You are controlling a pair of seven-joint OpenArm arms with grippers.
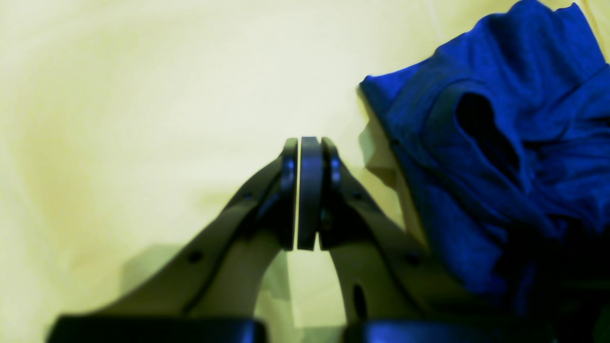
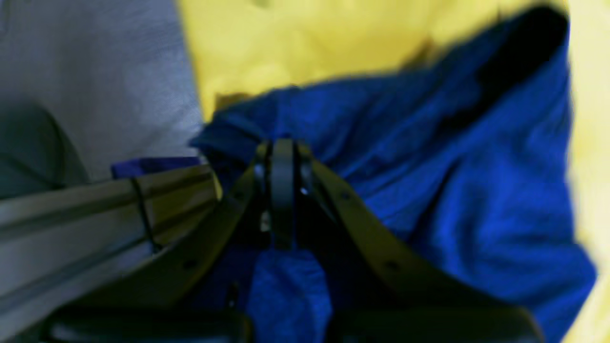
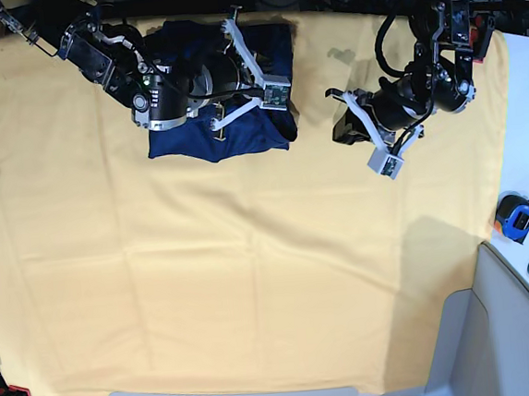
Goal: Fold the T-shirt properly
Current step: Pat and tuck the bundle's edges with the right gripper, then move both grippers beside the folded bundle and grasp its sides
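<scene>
Shirt (image 3: 217, 133) sits bunched at the far edge of the worktop, on the yellow cloth (image 3: 207, 277), a compact dark blue heap with its longer side running left to right in the base view. It looks at least partly folded, though the wrist views show loose wrinkles and an open fold, yet I judge the job is finished.

The right arm is plainly the nearer one: the right claw (image 2: 282, 190) hangs directly over the heap, with blue fabric filling the view beyond and below its tips. Its jaws are clenched together. Fabric shows beneath them, but the blurred picture does not show any pinched between the pads, so I cannot say it grips the shirt.

The left claw (image 1: 310, 190) is off to the side over bare yellow cloth, the shirt lying to its right in the wrist view, near but apart. Its jaws are pressed flat against each other with nothing between them.

No further tuck likely falls to either arm.
</scene>
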